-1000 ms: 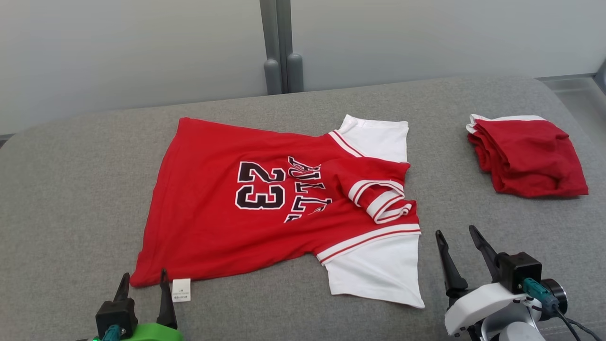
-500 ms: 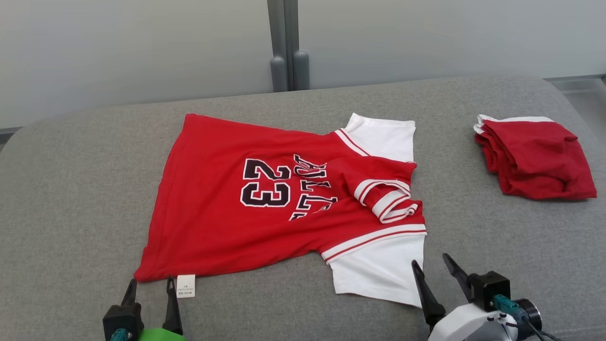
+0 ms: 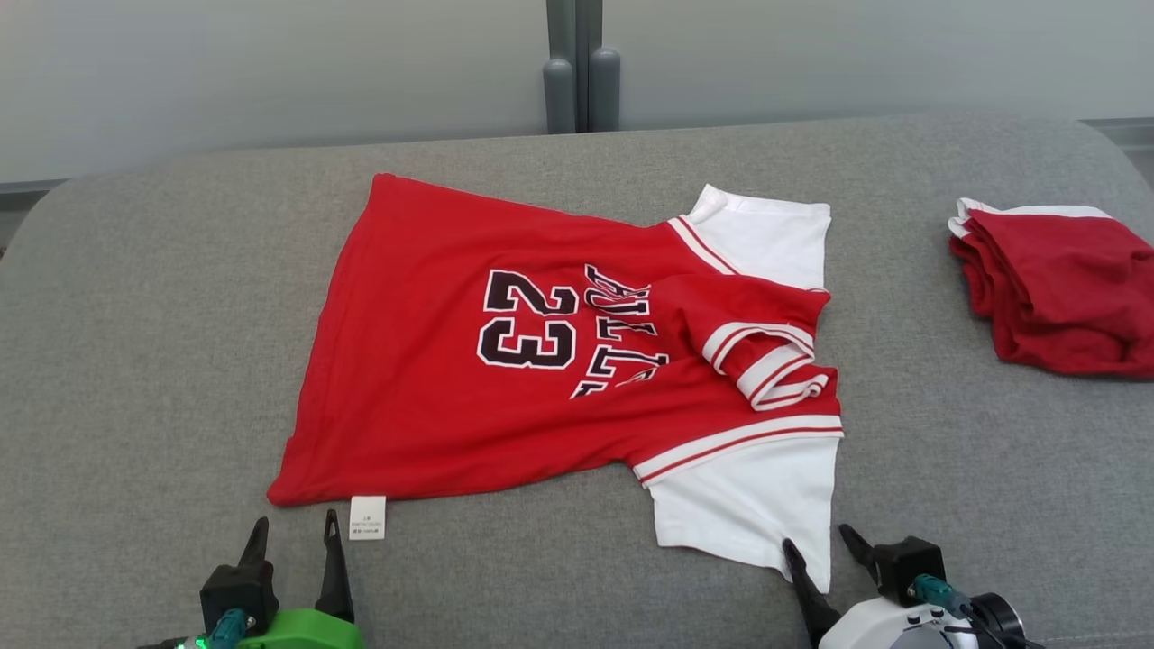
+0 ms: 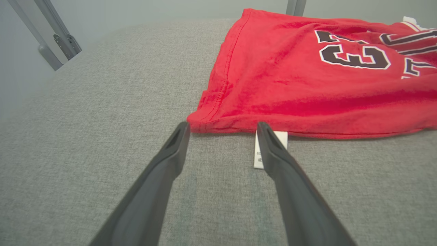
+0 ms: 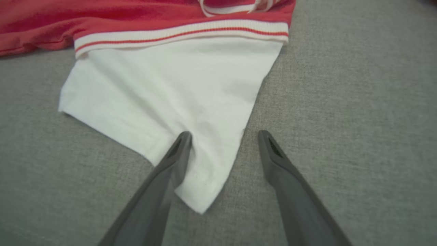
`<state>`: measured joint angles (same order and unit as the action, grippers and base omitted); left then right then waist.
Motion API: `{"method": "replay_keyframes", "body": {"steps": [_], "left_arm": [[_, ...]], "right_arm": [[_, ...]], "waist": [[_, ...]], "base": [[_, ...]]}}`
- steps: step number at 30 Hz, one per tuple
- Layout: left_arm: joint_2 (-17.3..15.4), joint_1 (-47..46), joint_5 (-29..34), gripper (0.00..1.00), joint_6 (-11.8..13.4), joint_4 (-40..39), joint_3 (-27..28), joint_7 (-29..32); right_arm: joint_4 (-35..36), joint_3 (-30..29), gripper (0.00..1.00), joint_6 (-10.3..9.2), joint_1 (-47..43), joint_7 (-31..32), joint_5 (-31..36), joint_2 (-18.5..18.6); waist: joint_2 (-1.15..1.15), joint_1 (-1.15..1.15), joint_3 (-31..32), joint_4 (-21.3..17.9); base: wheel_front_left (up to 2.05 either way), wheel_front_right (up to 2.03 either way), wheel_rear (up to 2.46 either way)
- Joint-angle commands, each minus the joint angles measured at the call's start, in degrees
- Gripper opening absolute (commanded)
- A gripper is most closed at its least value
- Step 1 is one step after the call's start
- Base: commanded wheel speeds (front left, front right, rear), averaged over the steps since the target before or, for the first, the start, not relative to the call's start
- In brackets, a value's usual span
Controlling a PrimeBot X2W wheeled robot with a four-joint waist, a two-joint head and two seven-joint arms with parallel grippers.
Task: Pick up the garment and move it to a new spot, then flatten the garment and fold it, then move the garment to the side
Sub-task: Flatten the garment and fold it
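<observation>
Looking down from the head view, the shirt (image 3: 505,361) lies spread face up on the grey cushion (image 3: 135,315), its hem toward the robot's left and its neck toward the right. A folded red pile (image 3: 1059,297) sits well apart from the shirt, off its neck end. The shirt's neck band (image 3: 766,361) is turned over onto the chest and the body lies a little skewed. The left tool (image 3: 297,519) hovers just short of the shirt's near hem corner, beside the care label (image 3: 367,517), with its fingers spread and nothing in them. The right tool (image 3: 817,538) is at the tip of the shirt's near white sleeve (image 3: 748,505), also released.

From the left wrist view, the left tool (image 4: 222,125) points at the shirt's hem corner (image 4: 205,119), fingers apart on either side of it, one tip over the care label (image 4: 282,136).

From the right wrist view, the right tool (image 5: 224,134) straddles the white sleeve (image 5: 170,95) near its pointed corner, wide and empty; whether a tip touches the cloth I cannot tell.

By my reading, the shirt is laid out but not yet smooth. Flattening seems the step in hand. The fold and the move to the side are left.
</observation>
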<state>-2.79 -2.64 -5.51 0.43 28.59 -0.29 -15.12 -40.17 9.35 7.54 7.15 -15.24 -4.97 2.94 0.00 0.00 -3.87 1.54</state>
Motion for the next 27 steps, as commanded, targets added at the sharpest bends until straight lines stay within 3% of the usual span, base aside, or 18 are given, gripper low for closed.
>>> {"method": "replay_keyframes", "body": {"steps": [1, 7, 21, 22, 23, 26, 27], "left_arm": [[-0.2, -0.7, -0.1, 1.0, 0.2, 0.0, 0.0, 0.0], [-0.2, -2.1, -0.4, 1.0, 0.5, -0.2, 0.6, 0.0], [-0.2, -2.2, -0.8, 1.0, 0.6, 0.6, 0.4, 0.0], [-0.2, -2.3, -0.8, 1.0, 0.6, 0.6, 0.5, 0.0], [-0.2, -2.4, -0.8, 1.0, 0.6, 0.6, 0.8, 0.0], [-0.2, -2.8, -1.0, 1.0, 0.6, 0.8, 1.4, 0.0], [-0.2, -2.9, -1.2, 1.0, 0.6, 1.0, 1.6, 0.0]], "right_arm": [[-0.3, 0.0, 1.0, -0.12, 0.1, 0.2, 0.3, 0.1], [-3.3, 3.8, 1.0, 0.1, -1.7, 0.7, -0.1, -0.2], [-2.1, 7.4, 1.0, 0.07, -3.4, 0.7, -3.2, 1.4], [-2.3, 7.9, 0.95, 0.07, -3.6, 0.7, -3.5, 1.6], [-2.4, 8.3, 0.82, 0.08, -3.7, 0.7, -3.8, 1.8], [-2.9, 9.1, 0.33, 0.07, -3.8, 0.7, -4.3, 2.8], [-2.9, 9.0, 0.08, 0.0, -3.7, 0.7, -4.4, 3.0]], "waist": [[0.0, 0.0, -0.4, 0.2], [0.0, 0.0, -1.8, -0.6], [0.0, 0.0, -0.9, -2.5], [0.0, 0.0, -0.9, -2.5], [0.0, 0.0, -0.9, -2.5], [0.0, 0.0, -1.0, -2.5], [0.0, 0.0, -1.1, -2.5]], "base": [[0.0, 0.0, 0.0], [0.0, 0.0, 0.0], [0.0, 0.0, 0.0], [0.0, 0.0, 0.0], [0.0, 0.0, 0.0], [0.0, 0.0, 0.0], [0.0, 0.0, 0.0]]}}
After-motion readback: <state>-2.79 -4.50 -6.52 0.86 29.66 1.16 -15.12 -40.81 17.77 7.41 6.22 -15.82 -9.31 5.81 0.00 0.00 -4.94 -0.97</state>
